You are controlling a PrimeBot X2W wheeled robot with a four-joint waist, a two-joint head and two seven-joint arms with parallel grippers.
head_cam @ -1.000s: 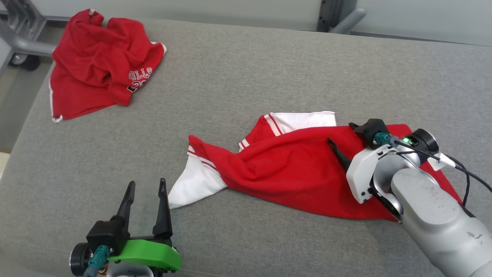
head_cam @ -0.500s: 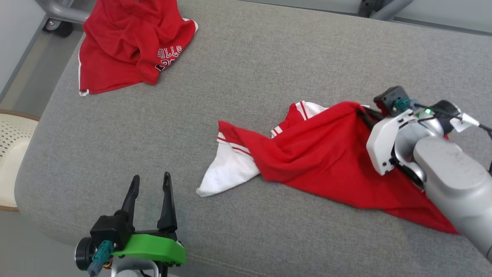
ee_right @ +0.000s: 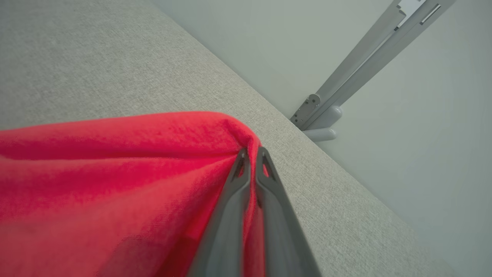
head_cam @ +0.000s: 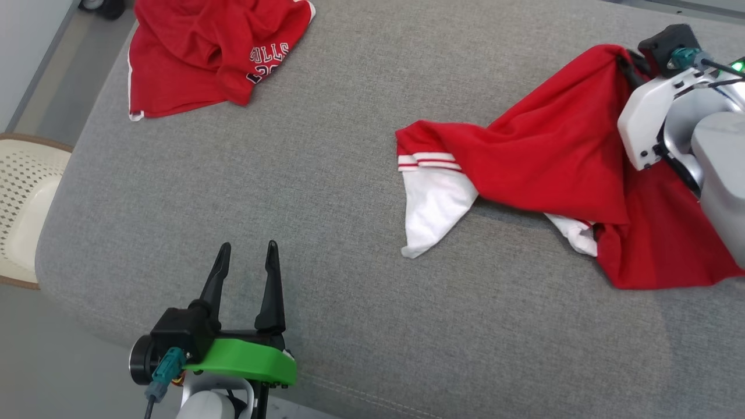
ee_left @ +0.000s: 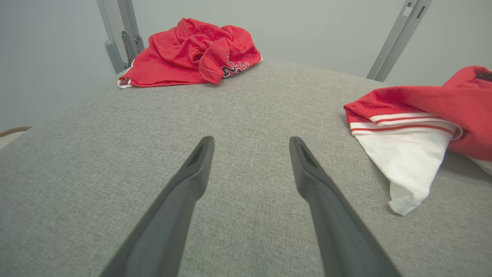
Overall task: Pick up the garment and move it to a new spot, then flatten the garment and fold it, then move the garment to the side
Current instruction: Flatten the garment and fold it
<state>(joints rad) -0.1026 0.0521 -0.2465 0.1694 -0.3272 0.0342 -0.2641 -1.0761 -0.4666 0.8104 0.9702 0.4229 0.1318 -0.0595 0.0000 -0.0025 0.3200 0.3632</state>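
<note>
**Asker:** What is nearest to you?

**Me:** My left pincer [head_cam: 248,247], low at the near edge of the grey fabric tabletop [head_cam: 326,174]. Its two dark fingers stand wide apart with nothing between them, hovering over bare cloth. Off the tabletop's left edge I see a pale perforated thing [head_cam: 23,198]; I cannot tell what it is.

**Asker:** And the garment?

**Me:** The garment [head_cam: 553,157] is on the right half of the tabletop, well apart from my left pincer. Its white sleeve [head_cam: 433,209], with red stripes at the top, lies flat and points toward me. Behind it the red body slopes up and away to the right, and a lower red part spreads on the tabletop near the right edge.

**Asker:** What holds it up?

**Me:** My right pincer [ee_right: 252,152]. Its fingers are pressed together on a fold of the red cloth, and that pinched fold is the garment's highest point, raised above the tabletop.

**Asker:** Anything farther off?

**Me:** A second red garment [head_cam: 198,52] with white lettering lies crumpled at the far left corner, touching nothing else. A grey metal post [ee_left: 399,36] rises beyond the far edge.
</note>
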